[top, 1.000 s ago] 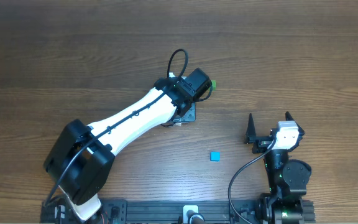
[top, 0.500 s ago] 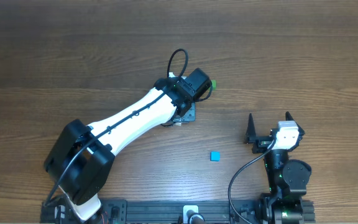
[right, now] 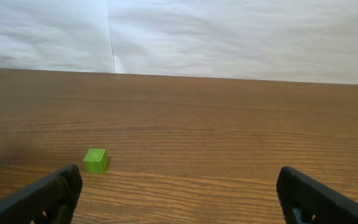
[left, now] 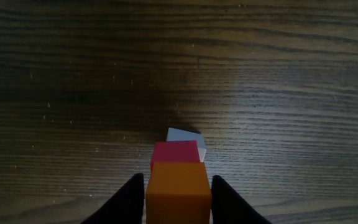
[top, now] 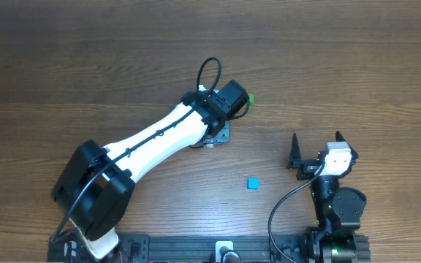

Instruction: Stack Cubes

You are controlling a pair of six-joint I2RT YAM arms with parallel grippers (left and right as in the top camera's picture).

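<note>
My left gripper (left: 178, 182) is letting go of an orange cube (left: 178, 191), its fingers opening on both sides. The orange cube sits on a red cube (left: 175, 152), which rests on a white cube (left: 186, 137), so the three form a stack. In the top view the left gripper (top: 218, 131) is at the table's middle and its wrist hides the stack. A green cube (top: 250, 98) (right: 96, 160) lies just beyond it. A blue cube (top: 253, 183) lies alone nearer the front. My right gripper (top: 316, 137) (right: 179, 174) stands open and empty at the right.
The brown wooden table (top: 86, 58) is bare apart from the cubes. A white backdrop (right: 229, 37) rises behind its far edge in the right wrist view.
</note>
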